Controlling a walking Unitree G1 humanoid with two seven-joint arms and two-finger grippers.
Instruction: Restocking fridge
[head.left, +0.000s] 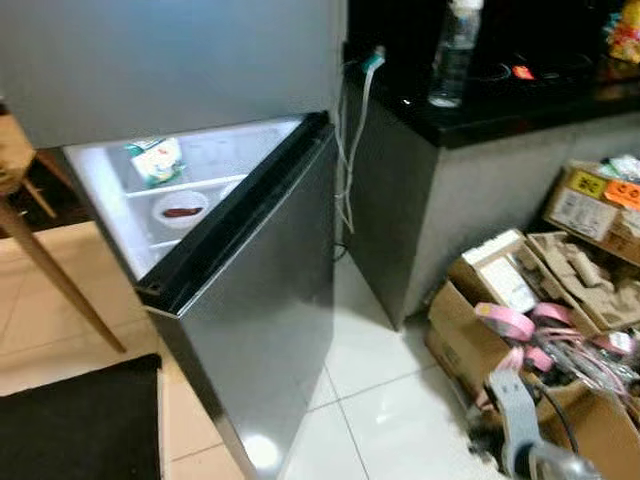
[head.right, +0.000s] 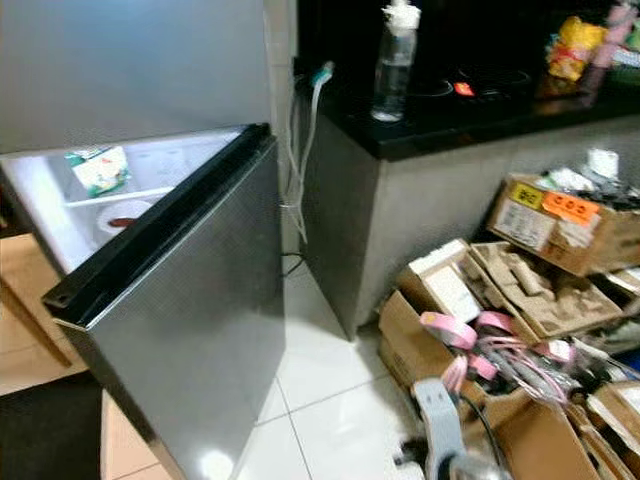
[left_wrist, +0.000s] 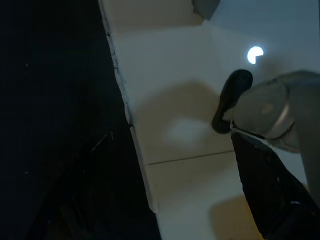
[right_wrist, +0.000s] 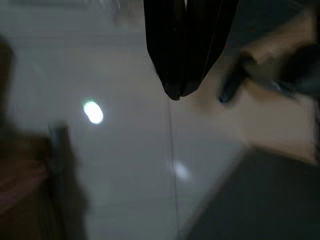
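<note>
- Left eye view: fridge door (head.left: 255, 300) is standing swung open, lit shelves (head.left: 170, 190) showing inside the fridge. A green-and-white packet (head.left: 156, 158) is sitting on the upper shelf, a small white bowl (head.left: 181, 209) with something red in it is sitting on the shelf below. The right arm (head.left: 520, 430) is poking in at the bottom right, well right of the door, over white floor tiles (head.left: 380, 400). I can't see the claw itself here.
- Right eye view: same scene. A clear bottle (head.right: 393, 62) is standing on the black counter (head.right: 470, 105), up beyond the arm. Open cardboard boxes (head.right: 520, 280) with pink tape rolls (head.right: 470, 330) are lying just beside the arm, on its right. A white cable (head.right: 300, 150) is hanging between fridge and counter.
- Left wrist view: dark, the arm is hanging idle. Pale floor tile (left_wrist: 175, 100) and a black mat edge (left_wrist: 60, 125) are showing below; a grey robot part (left_wrist: 275, 117) is sitting to one side. The left claw's dark fingers are visible, standing apart and holding nothing.
- Right wrist view: blurred. Right gripper (right_wrist: 175, 92) is pointing down at the glossy tile floor (right_wrist: 125, 165), both black fingers (right_wrist: 165, 45) pressed together at the tips, holding nothing. A dark corner (right_wrist: 260, 200) of the open fridge door is near the claw.
</note>
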